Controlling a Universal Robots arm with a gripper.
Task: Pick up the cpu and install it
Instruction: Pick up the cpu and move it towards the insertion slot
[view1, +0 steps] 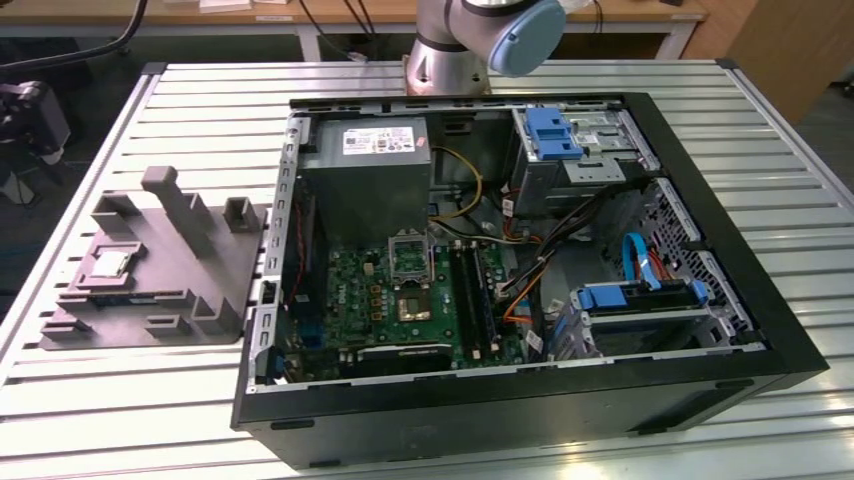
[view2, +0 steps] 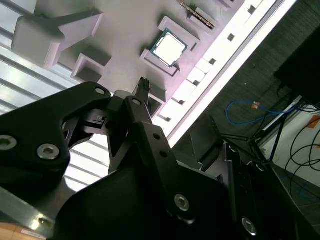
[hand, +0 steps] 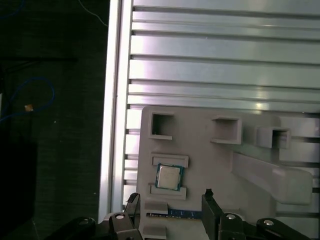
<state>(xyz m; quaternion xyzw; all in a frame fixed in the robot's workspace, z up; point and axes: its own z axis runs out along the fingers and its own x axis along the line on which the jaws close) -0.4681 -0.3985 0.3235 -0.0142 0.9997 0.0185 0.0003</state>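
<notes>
Exterior view, with both wrist views. A slatted metal table (view1: 200, 90) carries an open black computer case (view1: 747, 330) and, just beside it on the exterior view's left, a grey plastic tray (view1: 200, 290) with upright posts. The base of the robot arm (view1: 461, 40) stands at the far edge of the table, behind the case.

The cpu (view1: 110, 264) lies flat on the tray with its silvery top upward, towards the tray's side away from the case. In the first wrist view the cpu (hand: 168, 177) sits seated between two low raised ledges of the tray (hand: 210, 165). In the second wrist view the cpu (view2: 170, 47) rests in the same square seat, on the tray (view2: 125, 30).

The gripper (hand: 170, 200) hangs above the tray on the cpu's side of it, apart from the chip and touching nothing. Its two black fingers are spread wide, one fingertip (hand: 208, 194) on either side of the cpu's seat as seen from above, with nothing held between them. One fingertip (view2: 144, 84) also shows in the second wrist view, short of the cpu and clear of it.

Inside the case a green motherboard (view1: 350, 290) lies flat on the floor of the case, with a grey power supply (view1: 363, 165) at its far side and blue-latched drive bays (view1: 554, 135) towards the exterior view's right. The cpu is well apart from the motherboard, outside the case.
</notes>
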